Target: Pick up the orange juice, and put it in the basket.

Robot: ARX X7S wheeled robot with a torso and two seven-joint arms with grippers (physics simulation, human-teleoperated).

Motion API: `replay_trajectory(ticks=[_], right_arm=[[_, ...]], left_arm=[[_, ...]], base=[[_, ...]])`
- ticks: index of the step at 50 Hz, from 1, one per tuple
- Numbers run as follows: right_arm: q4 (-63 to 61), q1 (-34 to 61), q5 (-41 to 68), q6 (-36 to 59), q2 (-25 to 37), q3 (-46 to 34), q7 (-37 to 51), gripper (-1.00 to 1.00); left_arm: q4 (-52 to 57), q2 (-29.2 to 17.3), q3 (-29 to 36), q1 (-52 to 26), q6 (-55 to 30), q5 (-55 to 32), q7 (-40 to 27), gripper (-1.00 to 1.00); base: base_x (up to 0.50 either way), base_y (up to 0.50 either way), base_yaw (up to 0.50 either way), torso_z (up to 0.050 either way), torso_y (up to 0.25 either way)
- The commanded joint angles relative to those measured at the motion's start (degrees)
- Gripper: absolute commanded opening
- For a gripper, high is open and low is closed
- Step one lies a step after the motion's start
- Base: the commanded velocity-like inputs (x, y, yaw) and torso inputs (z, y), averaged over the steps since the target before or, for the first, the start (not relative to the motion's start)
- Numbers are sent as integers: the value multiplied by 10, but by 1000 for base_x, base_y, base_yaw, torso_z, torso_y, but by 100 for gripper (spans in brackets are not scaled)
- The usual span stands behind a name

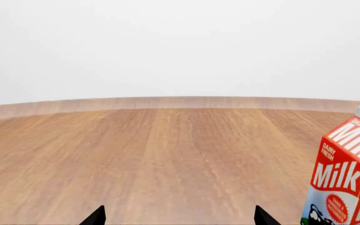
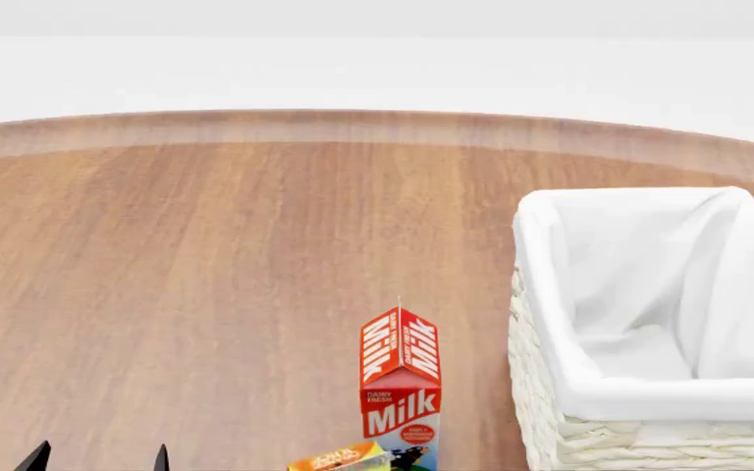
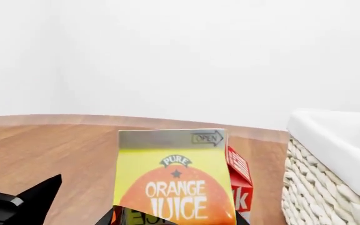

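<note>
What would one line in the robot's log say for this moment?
orange juice: upright before right pincer, grip unclear | milk carton: standing beside it | basket: empty | left pincer: open, holding nothing

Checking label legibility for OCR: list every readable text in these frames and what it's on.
"PURE", "ORANGE JUICE": front of the orange juice.
"OPEN", in an arrow: its top seam.
"Milk", large, on several faces: the milk carton.
"DAIRY FRESH": small, on the milk carton's red panels.
Round red seal on the milk carton: too small to read.
The basket: no text.
</note>
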Motion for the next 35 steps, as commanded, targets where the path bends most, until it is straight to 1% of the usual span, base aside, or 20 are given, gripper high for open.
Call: replay_trajectory(ticks=[1,18,35], right_arm=[[-57,-2,-30,19,8,1,8,-100],[-116,3,-33,58,19,7,16,-100],[-223,10,-38,130,35,13,24,-100]], left_arm=[[0,-1,2,0,1,-1,-1,100],[0,-3,4,-1,1,-3,-3,100],[-1,-4,6,-2,2,-4,-5,100]], base=[[0,0,3,0,0],[0,0,0,0,1],[0,0,0,0,0]])
